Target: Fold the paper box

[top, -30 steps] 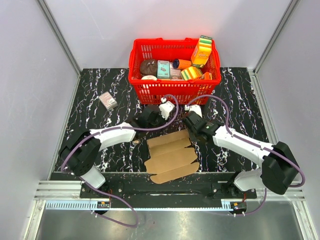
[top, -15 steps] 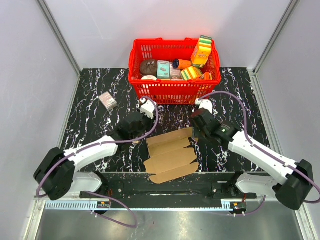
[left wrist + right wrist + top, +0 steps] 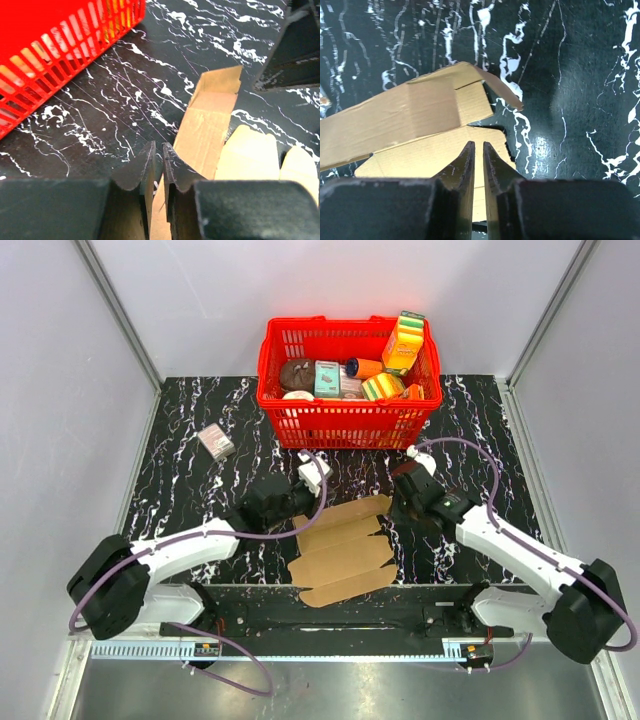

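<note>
Lying unfolded on the table [image 3: 190, 490], the paper box [image 3: 342, 545] is seen from above near the basket [image 3: 268, 390], between both arms. In the left wrist view, the left gripper [image 3: 159, 160] is shown clenched to a slit at the box's edge. In the right wrist view, the right gripper [image 3: 479, 155] is clenched likewise over it. Whether cardboard is pinched cannot be told.

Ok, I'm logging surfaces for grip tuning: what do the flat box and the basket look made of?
The box: brown kraft cardboard, matte, with creases and cut flaps. The basket: red plastic, probably, slightly glossy moulded lattice walls.
</note>
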